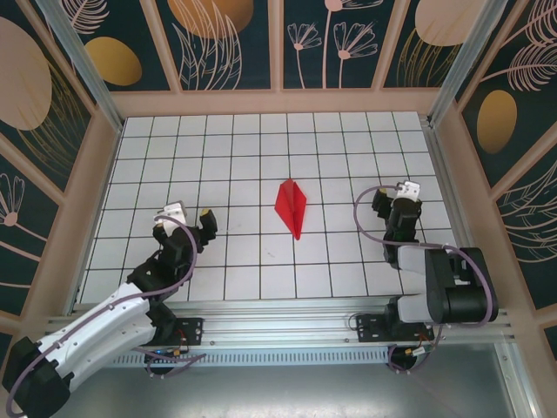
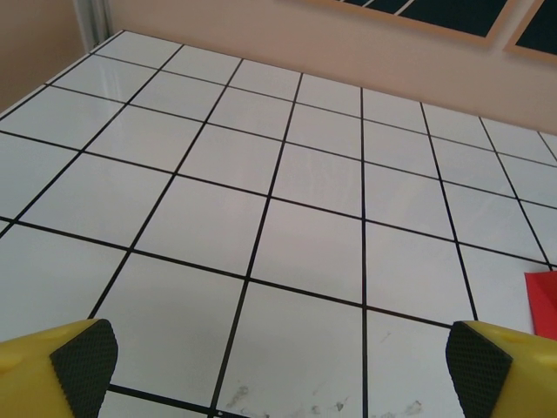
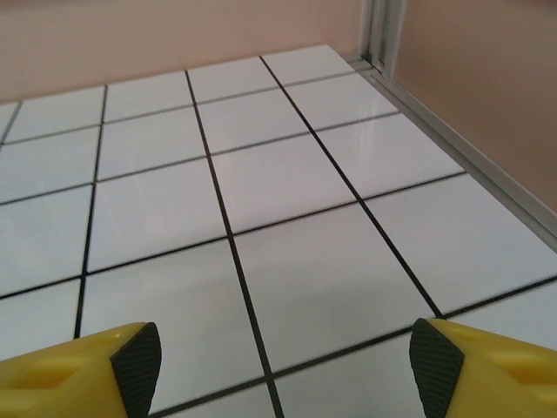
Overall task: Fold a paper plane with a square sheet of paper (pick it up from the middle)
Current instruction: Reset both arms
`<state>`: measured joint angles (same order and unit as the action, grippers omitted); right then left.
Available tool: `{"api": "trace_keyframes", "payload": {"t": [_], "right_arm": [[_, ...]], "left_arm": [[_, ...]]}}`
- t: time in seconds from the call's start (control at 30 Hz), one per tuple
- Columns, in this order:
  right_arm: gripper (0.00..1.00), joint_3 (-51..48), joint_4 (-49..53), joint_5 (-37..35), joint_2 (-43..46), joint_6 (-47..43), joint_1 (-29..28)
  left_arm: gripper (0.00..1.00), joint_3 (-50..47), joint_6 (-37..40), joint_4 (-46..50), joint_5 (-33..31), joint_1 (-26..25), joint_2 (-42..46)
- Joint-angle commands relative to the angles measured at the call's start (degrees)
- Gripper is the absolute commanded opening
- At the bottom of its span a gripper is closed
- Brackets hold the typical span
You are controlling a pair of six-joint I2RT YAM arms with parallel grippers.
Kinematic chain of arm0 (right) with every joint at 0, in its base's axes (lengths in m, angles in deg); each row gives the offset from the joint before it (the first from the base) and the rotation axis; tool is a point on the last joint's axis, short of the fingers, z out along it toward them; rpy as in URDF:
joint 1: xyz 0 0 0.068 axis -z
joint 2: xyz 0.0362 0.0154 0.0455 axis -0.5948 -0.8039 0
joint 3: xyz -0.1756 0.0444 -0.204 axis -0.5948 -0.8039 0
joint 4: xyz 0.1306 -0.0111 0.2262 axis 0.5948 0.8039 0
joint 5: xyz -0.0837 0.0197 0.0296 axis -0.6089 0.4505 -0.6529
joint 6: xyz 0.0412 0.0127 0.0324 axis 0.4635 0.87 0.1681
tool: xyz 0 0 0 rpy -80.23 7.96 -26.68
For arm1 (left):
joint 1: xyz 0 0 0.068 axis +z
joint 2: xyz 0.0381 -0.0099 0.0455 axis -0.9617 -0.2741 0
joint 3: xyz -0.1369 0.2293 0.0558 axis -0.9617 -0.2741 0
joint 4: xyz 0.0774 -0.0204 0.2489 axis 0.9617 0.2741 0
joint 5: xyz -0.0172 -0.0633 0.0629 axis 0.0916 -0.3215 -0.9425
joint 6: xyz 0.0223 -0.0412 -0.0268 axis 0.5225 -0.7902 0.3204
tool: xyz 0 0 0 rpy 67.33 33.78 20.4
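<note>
While the paper plane [image 1: 291,207] lies flat near the middle of the white gridded surface [image 1: 244,148], well apart from both arms, each tool stands spread with nothing between its jaws. The plane's narrow point faces the arms' bases. The left tool [image 1: 190,218] sits to the plane's left and the right tool [image 1: 394,193] to its right.

In the left wrist view only a red corner [image 2: 541,300] of the plane shows, cut off by the right edge. The yellow fingers [image 2: 52,366] are cropped at the bottom, leaving their black ribbed pads [image 2: 84,357] in sight. Faint grey smudges [image 2: 322,407] mark the nearest tile and are too blurred to read. The wall panels [image 1: 218,39] carry drawn leaves and flowers.
</note>
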<state>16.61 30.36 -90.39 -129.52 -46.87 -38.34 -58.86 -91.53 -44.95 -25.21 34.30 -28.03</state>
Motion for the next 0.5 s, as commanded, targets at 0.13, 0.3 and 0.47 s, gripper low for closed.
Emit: {"api": "trace_keyframes", "payload": {"t": [0.13,0.3,0.47], "right_arm": [[0.78,-3.61,-22.87,10.94,-9.46,-2.24,2.53],[0.77,-2.70,-21.12,12.11,-9.39,-1.69,3.43],[0.99,-4.57,-24.68,0.11,-9.32,0.97,1.75]], "left_arm": [[0.99,2.02,2.20,0.39,2.04,1.28,-0.36],[0.99,2.89,4.81,-1.07,2.24,2.96,-2.24],[0.98,3.64,5.12,-3.75,2.88,9.23,-3.64]]}}
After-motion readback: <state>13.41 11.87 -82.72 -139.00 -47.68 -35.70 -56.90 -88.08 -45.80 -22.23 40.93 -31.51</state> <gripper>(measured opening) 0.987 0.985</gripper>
